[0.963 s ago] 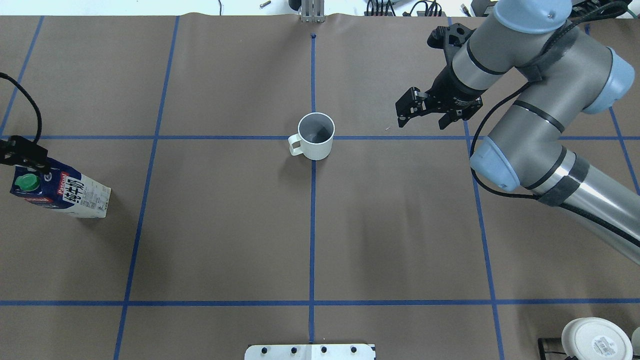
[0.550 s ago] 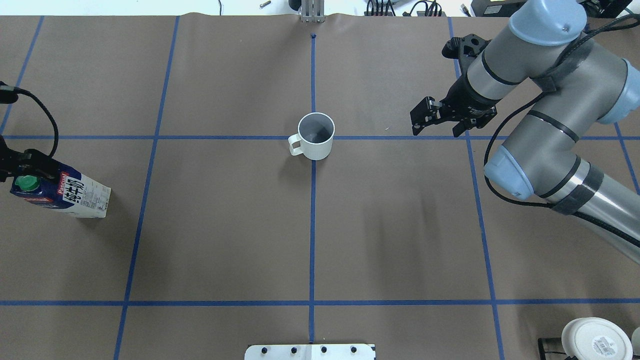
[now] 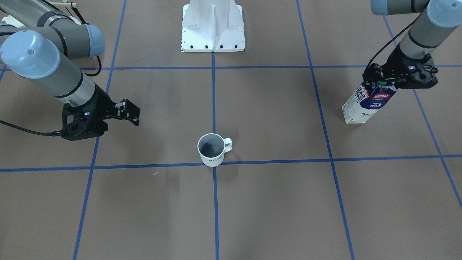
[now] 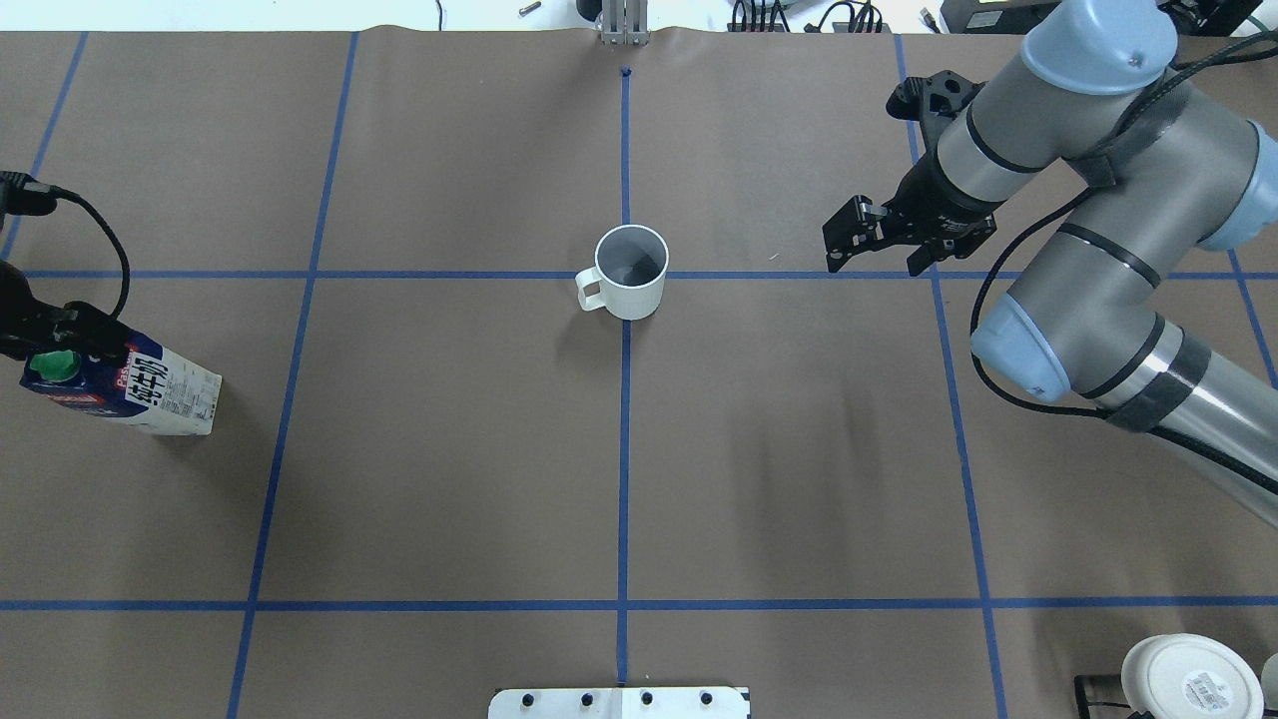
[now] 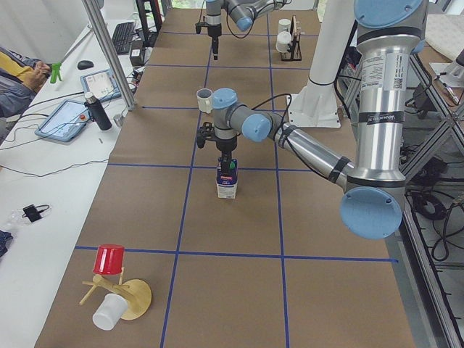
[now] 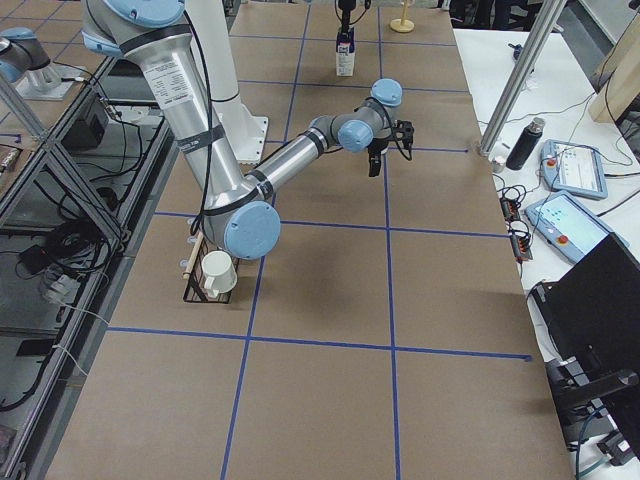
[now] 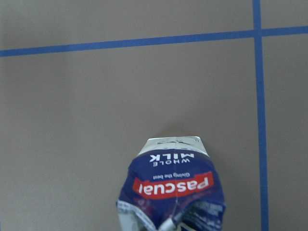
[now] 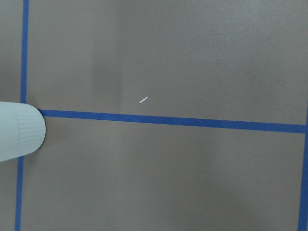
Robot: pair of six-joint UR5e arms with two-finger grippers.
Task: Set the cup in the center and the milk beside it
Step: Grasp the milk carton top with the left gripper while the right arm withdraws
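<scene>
**Holdings at this moment: cup placed, carton awaiting transfer**

Moved since the earlier pictures: your right pincer (image 4: 876,258) has backed slightly away from the white loop-handled cup (image 4: 629,285), grey inside, towards its own side, and is now still. Your left pincer (image 4: 62,340) has sunk lower onto the top of the tall dark-blue and white milk carton (image 4: 150,389) with its round green cap. Neither cup nor carton has shifted.

1. Cup. It stands upright on the brown paper-covered table (image 4: 449,479), right on the middle crossing of the blue tape lines (image 4: 625,449), handle towards the robot's left. Nothing touches it. You may reckon this half of the job done.

2. Milk carton. It stands upright far out on the robot's left, well apart from the cup, and has yet to be carried in.

3. Left pincer. It sits at the gabled top, one finger on each side of the cap. A grip from above suits a tall, narrow box and keeps it vertical in transit. You cannot tell from these views whether it has clamped yet.

4. Right pincer. It is wide and empty, hanging above the table well clear of the cup. Most likely it is parked there to leave room beside the cup for the carton.
</scene>
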